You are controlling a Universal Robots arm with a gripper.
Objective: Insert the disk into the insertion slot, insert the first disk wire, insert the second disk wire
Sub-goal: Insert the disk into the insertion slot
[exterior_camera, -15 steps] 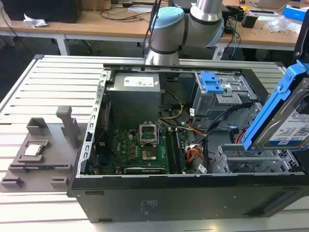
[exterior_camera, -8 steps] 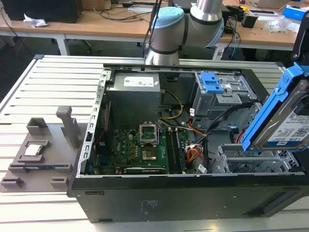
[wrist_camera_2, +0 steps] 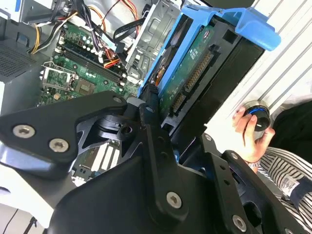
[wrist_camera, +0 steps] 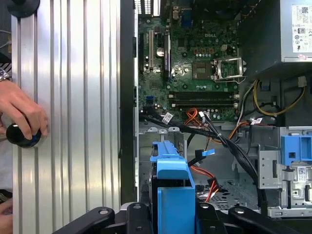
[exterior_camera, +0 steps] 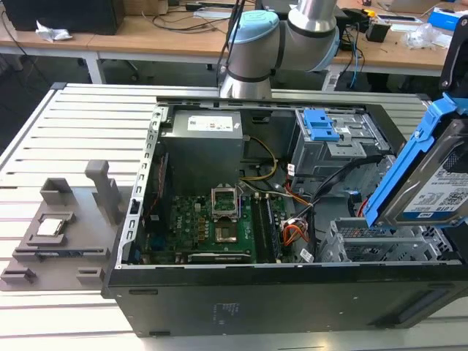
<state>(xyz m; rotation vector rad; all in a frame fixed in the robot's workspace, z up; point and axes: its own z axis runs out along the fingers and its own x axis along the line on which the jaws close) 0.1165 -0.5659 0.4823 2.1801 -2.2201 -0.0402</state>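
The disk (exterior_camera: 431,179), a silver drive in a bright blue carrier, hangs tilted over the exterior view's right end of the open computer case. My gripper (wrist_camera: 170,217) is shut on it, with black fingers (wrist_camera: 134,214) on either side of the blue carrier (wrist_camera: 170,180). The second wrist view shows the disk's green circuit-board underside (wrist_camera_2: 195,73) between the gripper's (wrist_camera_2: 187,92) jaws. The insertion slot (exterior_camera: 365,245), a low grey perforated cage, sits just below the disk, also seen as the grey cage (wrist_camera_2: 151,34) beside the motherboard. Loose orange and black wires (exterior_camera: 292,234) lie beside the cage.
A taller grey bay with a blue latch (exterior_camera: 322,130) stands behind the slot. The motherboard (exterior_camera: 212,227) and power supply (exterior_camera: 205,146) occupy the rest of the case. A person's hand (wrist_camera: 22,114) holds a black knob on the slatted table (wrist_camera: 73,122). A grey fixture (exterior_camera: 58,234) sits at the exterior view's left.
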